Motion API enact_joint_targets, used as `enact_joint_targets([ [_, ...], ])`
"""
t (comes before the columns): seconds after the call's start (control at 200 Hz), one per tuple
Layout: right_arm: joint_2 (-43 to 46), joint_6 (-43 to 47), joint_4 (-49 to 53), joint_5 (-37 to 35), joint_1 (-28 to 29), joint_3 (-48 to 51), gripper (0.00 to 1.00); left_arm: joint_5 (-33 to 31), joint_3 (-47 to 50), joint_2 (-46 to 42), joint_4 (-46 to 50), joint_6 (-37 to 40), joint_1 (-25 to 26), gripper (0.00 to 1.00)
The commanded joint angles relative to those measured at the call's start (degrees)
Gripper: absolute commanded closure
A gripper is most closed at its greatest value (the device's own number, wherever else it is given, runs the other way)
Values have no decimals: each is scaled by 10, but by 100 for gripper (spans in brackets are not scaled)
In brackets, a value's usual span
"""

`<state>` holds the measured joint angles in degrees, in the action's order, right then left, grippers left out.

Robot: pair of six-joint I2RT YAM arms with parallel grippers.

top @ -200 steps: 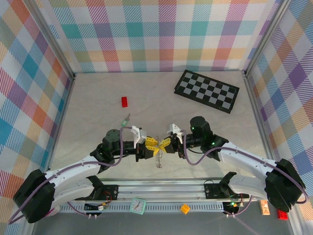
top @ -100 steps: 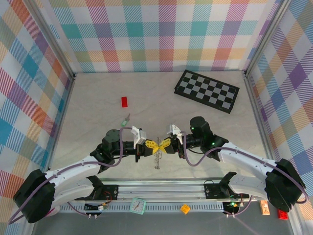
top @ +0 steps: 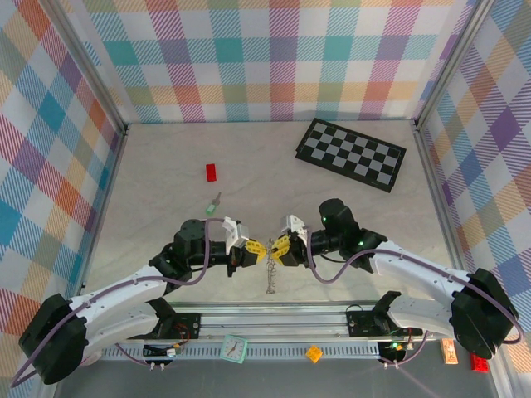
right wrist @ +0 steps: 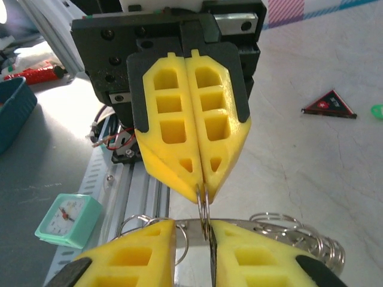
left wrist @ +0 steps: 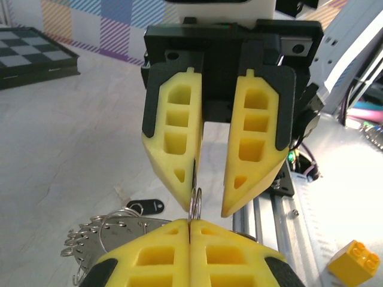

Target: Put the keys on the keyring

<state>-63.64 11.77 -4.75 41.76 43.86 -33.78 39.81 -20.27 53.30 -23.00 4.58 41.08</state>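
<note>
The keyring (left wrist: 195, 202), a thin silver ring with a bunch of silver loops (left wrist: 96, 234) hanging from it, is held above the table between both arms. My left gripper (left wrist: 190, 222) is shut on the ring's edge. Facing it, my right gripper (right wrist: 192, 227) is open, with the ring (right wrist: 204, 206) lying against one of its fingers (right wrist: 239, 251). From above, the left gripper (top: 250, 251) and right gripper (top: 281, 249) meet tip to tip, with the chain (top: 268, 278) dangling below. A black key head (left wrist: 145, 207) shows beside the bunch. The light green key (top: 215, 201) lies on the table, apart.
A red brick (top: 211, 172) lies at the back left and the chequered board (top: 352, 154) at the back right. On the near rail sit a teal clock (top: 235, 348) and an orange brick (top: 314, 353). A small dark triangular piece (right wrist: 329, 106) lies on the table.
My left gripper closed on the ring, then my right gripper's jaws opened off it. Both grippers shifted slightly toward the near edge.
</note>
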Motion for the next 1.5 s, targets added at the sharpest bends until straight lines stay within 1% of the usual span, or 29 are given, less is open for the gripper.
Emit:
enact_joint_targets([
  [0.0,10,33,44,-7,2,-29,78,-17,-34,-11,55,47,2,100],
  [0.11,2,37,52,-11,3,-37,77,-13,-41,-4,64,55,7,100],
  [0.22,-7,45,76,-45,3,-51,72,-7,-47,-2,75,65,11,100],
  [0.28,-10,53,89,-52,3,-58,70,-6,-53,-1,87,73,14,100],
  [0.575,-43,75,132,-14,10,-86,68,-3,-74,14,124,100,19,100],
  [0.72,-52,81,135,-13,13,-93,76,0,-79,18,130,104,20,100],
  [0.86,-58,86,144,-2,14,-98,91,2,-85,20,130,105,20,100],
  [0.915,-57,87,143,2,14,-97,100,1,-89,22,131,105,21,100],
  [0.995,-50,85,136,-1,14,-92,100,-15,-96,21,141,104,20,100],
  [1.0,-49,85,135,-2,14,-90,100,-18,-96,21,141,104,21,100],
  [1.07,-31,77,112,-11,11,-76,100,-45,-93,7,149,100,19,81],
  [1.14,-9,57,65,-10,2,-52,100,-53,-63,-20,106,75,14,68],
  [1.195,6,37,26,-2,-8,-34,100,-54,-31,-40,41,38,5,63],
  [1.325,21,-1,-41,22,-19,-12,100,-50,15,-57,-73,-21,-3,61],
  [1.495,34,-30,-108,25,-20,10,100,-22,47,-25,-195,-69,-3,61],
])
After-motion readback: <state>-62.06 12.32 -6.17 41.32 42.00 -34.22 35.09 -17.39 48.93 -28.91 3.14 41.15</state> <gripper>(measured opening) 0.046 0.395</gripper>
